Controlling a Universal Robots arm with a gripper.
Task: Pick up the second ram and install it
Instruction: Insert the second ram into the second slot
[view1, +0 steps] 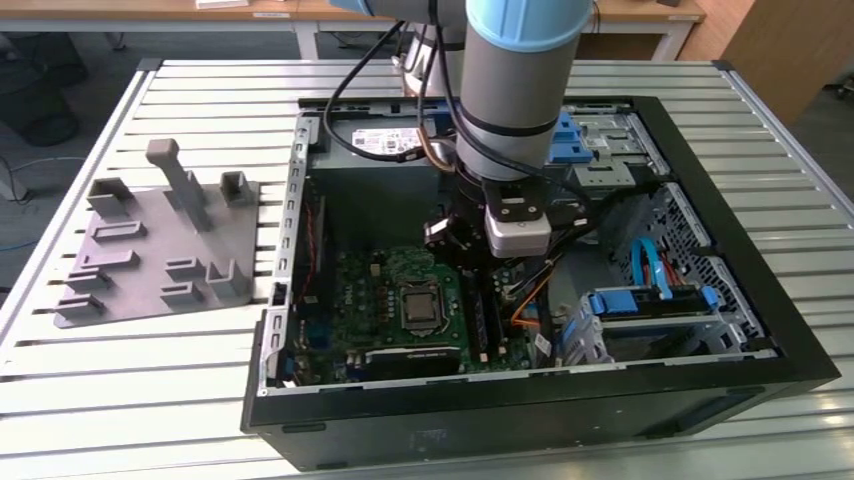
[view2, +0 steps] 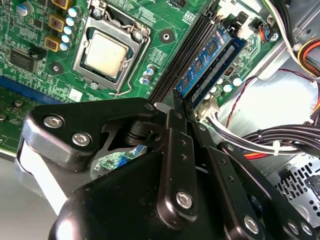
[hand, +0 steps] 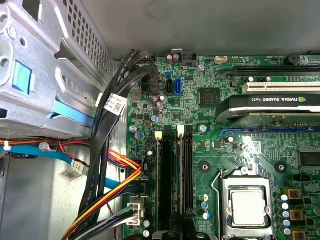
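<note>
The gripper (view2: 176, 107) is reaching down into the open computer case (view1: 747, 330), its fingers clenched on the end of the second ram (view2: 207, 62), which is standing in a black slot (hand: 186, 185) beside the processor (view2: 103, 54). Uneven pressure risks leaving it half-seated or bending the board.

Blue ram (view2: 207, 60) on a green motherboard (view2: 165, 20).

Computer case (view1: 747, 330) on table (view1: 134, 360), motherboard (view1: 387, 300) inside, fixture tray (view1: 160, 250) at exterior view's left
</note>
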